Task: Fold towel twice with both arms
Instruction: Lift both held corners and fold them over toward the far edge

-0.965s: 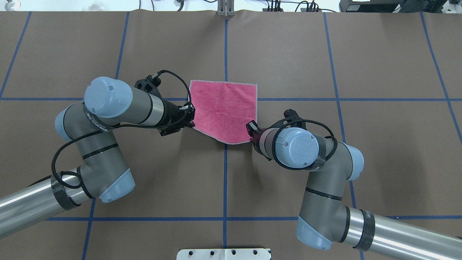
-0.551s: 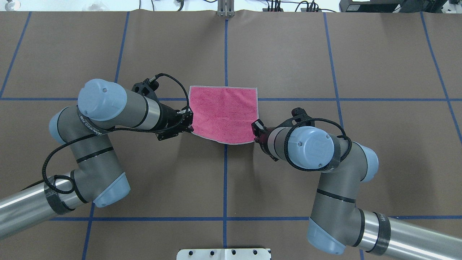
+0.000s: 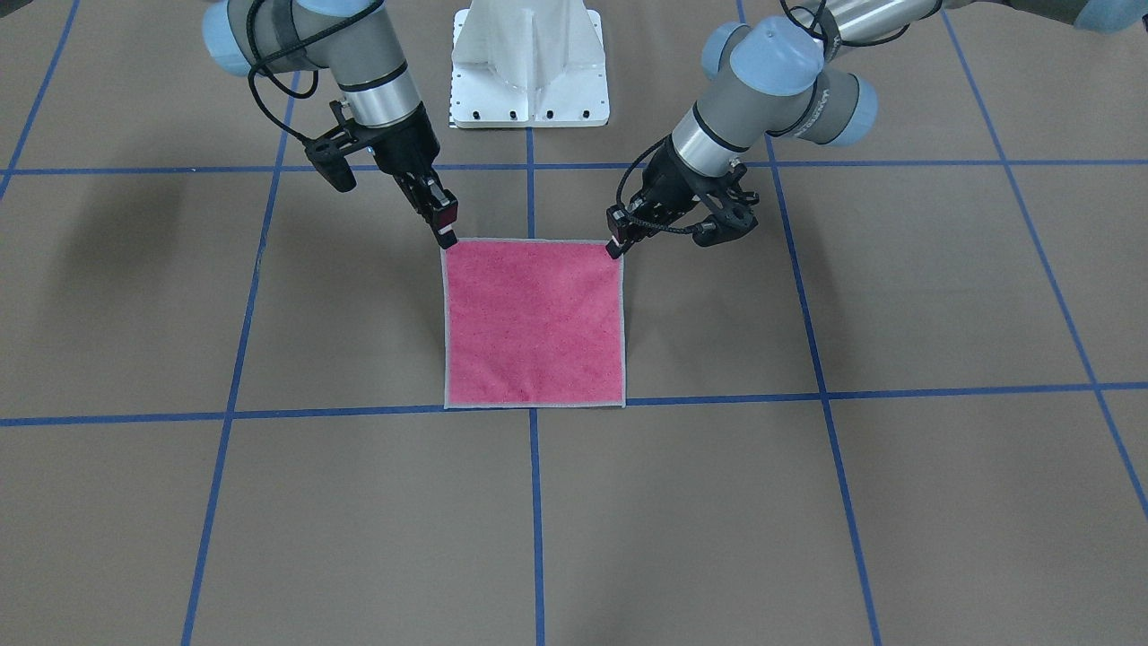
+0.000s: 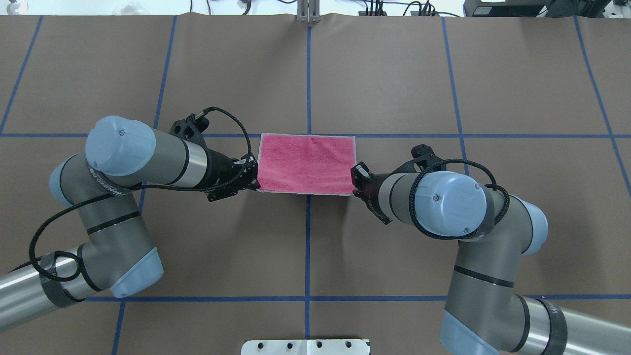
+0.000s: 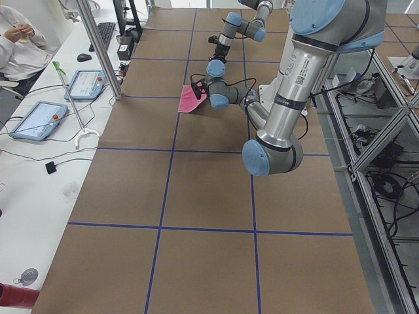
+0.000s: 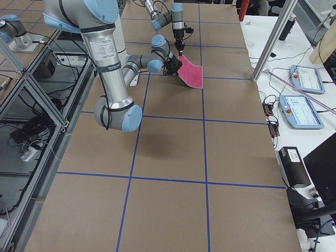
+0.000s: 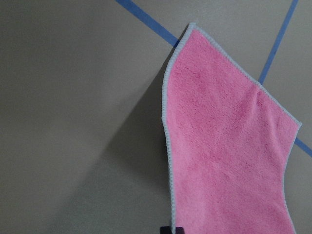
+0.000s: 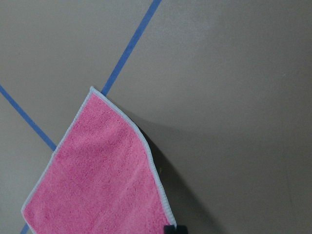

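The towel (image 4: 306,164) shows its pink face with a light-grey hem. Its far edge rests on the table; its near edge is lifted and stretched straight between both grippers. My left gripper (image 4: 254,178) is shut on the towel's near left corner. My right gripper (image 4: 356,180) is shut on the near right corner. In the front-facing view the towel (image 3: 534,323) hangs from the left gripper (image 3: 615,246) and the right gripper (image 3: 447,235). Both wrist views show the towel sloping down to the table (image 7: 229,146) (image 8: 102,180). The grey face is hidden.
The brown table (image 4: 443,74) carries blue tape grid lines. The white pedestal (image 3: 529,63) stands at the robot's base, behind the grippers. Tablets and cables lie on a side bench (image 5: 39,118) beyond the table's far edge.
Both grippers have moved apart and back toward the robot's base, dragging the towel nearer. The sagging near edge has been pulled straight and taut.
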Controlling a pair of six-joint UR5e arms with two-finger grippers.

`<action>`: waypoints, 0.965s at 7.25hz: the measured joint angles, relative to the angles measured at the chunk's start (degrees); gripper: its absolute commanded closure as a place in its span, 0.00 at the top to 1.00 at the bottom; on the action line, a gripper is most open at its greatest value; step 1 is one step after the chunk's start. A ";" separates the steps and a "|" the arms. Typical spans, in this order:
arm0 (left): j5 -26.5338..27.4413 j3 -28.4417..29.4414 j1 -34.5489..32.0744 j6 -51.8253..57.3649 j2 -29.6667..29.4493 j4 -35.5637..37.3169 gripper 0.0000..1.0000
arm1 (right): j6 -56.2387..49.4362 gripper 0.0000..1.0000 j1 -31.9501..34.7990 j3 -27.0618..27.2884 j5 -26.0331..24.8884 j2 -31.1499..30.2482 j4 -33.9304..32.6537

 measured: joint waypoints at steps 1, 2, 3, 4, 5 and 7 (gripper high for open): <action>-0.06 -0.76 0.03 -0.02 0.27 0.14 0.00 | 0.00 0.00 -0.10 1.07 0.23 0.00 -1.23; -0.06 -0.87 0.04 -0.03 0.33 0.23 0.00 | 0.00 0.00 -0.26 1.23 0.29 0.03 -1.75; 0.05 -0.54 0.04 -0.01 0.27 0.27 0.00 | 0.00 0.00 -0.42 0.83 0.28 0.15 -1.94; 0.27 0.08 0.04 0.03 0.21 0.28 0.00 | -0.21 0.00 -0.45 -0.01 0.15 0.33 -1.97; 0.47 0.90 0.00 0.05 0.08 0.27 0.00 | -0.85 0.00 -0.27 -0.88 -0.09 0.52 -1.94; 0.74 2.80 -0.41 0.18 -0.47 0.21 0.00 | -1.89 0.00 0.95 -2.23 -0.24 1.23 -1.86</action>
